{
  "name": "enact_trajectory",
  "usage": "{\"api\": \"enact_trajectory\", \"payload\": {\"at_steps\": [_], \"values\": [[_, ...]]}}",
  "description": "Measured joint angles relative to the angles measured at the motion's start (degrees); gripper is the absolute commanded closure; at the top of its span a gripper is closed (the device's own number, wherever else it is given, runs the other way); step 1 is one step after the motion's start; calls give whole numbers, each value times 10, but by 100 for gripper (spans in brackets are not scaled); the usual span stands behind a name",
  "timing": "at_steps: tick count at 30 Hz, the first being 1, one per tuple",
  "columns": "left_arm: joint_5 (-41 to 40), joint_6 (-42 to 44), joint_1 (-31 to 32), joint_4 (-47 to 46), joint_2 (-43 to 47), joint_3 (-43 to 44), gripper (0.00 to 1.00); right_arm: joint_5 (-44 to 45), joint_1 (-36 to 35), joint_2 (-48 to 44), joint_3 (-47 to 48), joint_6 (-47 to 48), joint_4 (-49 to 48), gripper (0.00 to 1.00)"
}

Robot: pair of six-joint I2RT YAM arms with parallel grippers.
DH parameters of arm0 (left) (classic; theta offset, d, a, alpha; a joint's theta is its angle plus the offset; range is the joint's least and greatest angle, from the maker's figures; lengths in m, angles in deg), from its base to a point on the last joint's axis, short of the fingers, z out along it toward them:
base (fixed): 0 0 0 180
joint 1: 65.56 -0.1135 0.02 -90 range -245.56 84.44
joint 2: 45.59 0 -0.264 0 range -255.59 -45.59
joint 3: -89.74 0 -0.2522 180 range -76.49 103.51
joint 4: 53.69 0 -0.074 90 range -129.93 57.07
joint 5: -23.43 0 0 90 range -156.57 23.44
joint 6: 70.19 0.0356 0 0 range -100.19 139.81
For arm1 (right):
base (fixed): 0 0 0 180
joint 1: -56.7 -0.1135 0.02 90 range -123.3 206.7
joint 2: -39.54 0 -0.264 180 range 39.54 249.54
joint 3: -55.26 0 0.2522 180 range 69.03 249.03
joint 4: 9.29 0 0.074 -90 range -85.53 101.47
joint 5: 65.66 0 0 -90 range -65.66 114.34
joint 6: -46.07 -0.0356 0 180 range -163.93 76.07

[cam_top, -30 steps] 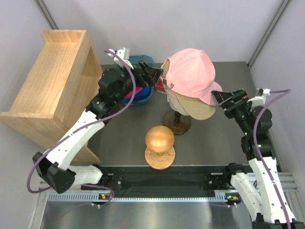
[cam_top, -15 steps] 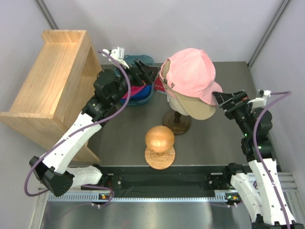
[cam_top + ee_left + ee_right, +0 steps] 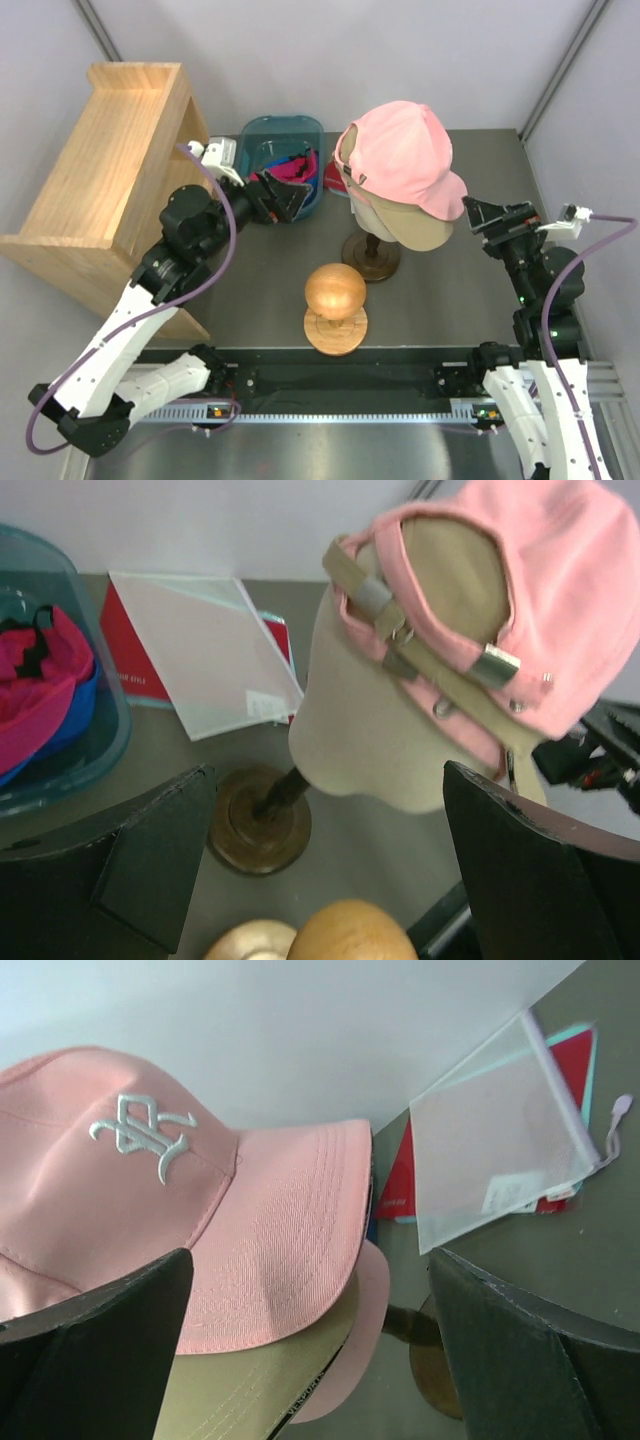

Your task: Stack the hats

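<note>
Pink cap [image 3: 405,155] over tan cap [image 3: 418,232] on mannequin head [image 3: 370,745] | magenta cap [image 3: 40,685], blue cap [image 3: 72,720] in teal bin [image 3: 285,125] | left gripper [image 3: 288,197], right gripper [image 3: 476,216]: jaws spread, empty | step: backing both grippers away from stacked caps | next: left should draw back towards the front, empty.

Pink cap [image 3: 400,150], tan cap [image 3: 415,232]

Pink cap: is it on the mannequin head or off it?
On. The pink cap sits over the tan cap on the mannequin head, brims overlapping.
</note>
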Motion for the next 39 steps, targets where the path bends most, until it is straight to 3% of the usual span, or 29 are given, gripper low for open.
{"api": "enact_trajectory", "payload": {"at_steps": [7,14,28,39], "values": [[78,7,0,102,57,-61,1,80,0,-25,23,13,44,0],[160,-16,5,164,70,-132,1,103,0,-12,43,20,59,0],[233,-109,10,152,140,-249,1,96,0,-6,43,14,81,0],[269,-97,16,158,202,-262,1,94,0,-6,43,13,100,0]]}}
